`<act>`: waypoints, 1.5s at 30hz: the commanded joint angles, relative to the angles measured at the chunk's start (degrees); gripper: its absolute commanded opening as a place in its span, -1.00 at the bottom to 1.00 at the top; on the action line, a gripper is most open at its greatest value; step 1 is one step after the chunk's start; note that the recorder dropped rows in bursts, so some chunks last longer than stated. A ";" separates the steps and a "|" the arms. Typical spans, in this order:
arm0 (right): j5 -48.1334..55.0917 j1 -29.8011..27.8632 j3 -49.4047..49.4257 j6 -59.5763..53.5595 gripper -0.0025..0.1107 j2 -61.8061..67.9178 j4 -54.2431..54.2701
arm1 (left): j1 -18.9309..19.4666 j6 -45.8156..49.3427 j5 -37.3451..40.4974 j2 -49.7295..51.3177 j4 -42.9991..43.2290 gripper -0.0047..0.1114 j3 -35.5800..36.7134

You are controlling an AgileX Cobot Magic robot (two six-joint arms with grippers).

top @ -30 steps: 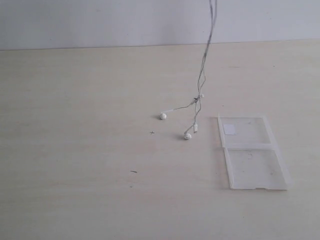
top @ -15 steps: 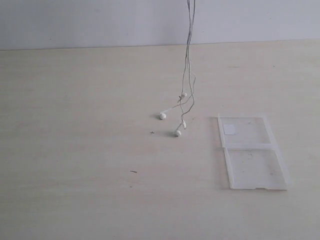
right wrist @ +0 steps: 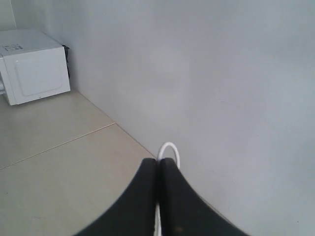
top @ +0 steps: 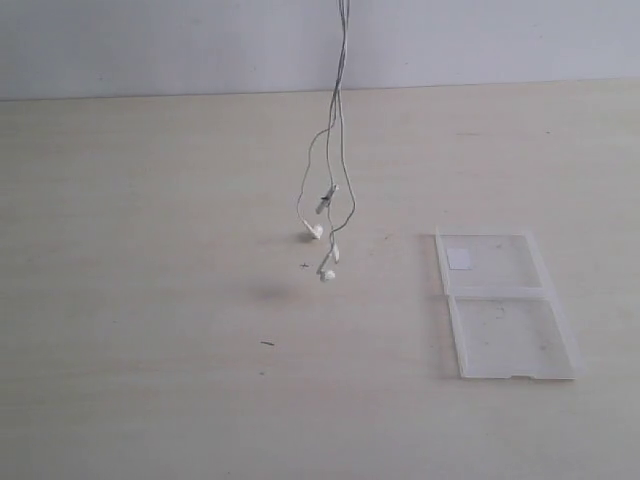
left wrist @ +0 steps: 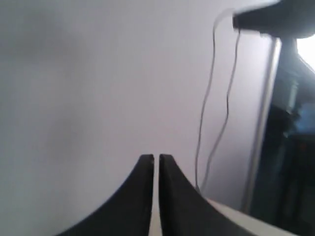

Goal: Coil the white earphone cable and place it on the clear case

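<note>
While right gripper [right wrist: 158, 160] pinches it — cable [top: 326, 198] (doubled) dangles.

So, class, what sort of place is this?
Probably an indoor test bench or lab: a pale wood tabletop against a plain white wall, a dangling white earphone cable and a clear case.

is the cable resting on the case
No, the cable hangs well to one side of the case, touching no part of it.

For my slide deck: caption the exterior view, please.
The white earphone cable hangs from above the frame, earbuds near the table, left of the open clear case.
</note>
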 commanded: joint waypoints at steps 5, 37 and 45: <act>0.18 0.00 -0.35 -0.72 -0.96 -0.09 0.04 | -4.23 -3.28 -16.37 31.36 18.88 0.03 -10.20; 0.36 0.00 -0.35 -1.95 -0.96 -0.09 -0.49 | -19.50 11.46 -7.40 55.79 11.29 0.00 -30.39; 0.36 0.00 -0.35 -1.95 -0.96 -0.09 -0.49 | -19.50 11.46 -5.26 55.79 11.29 -0.02 -30.39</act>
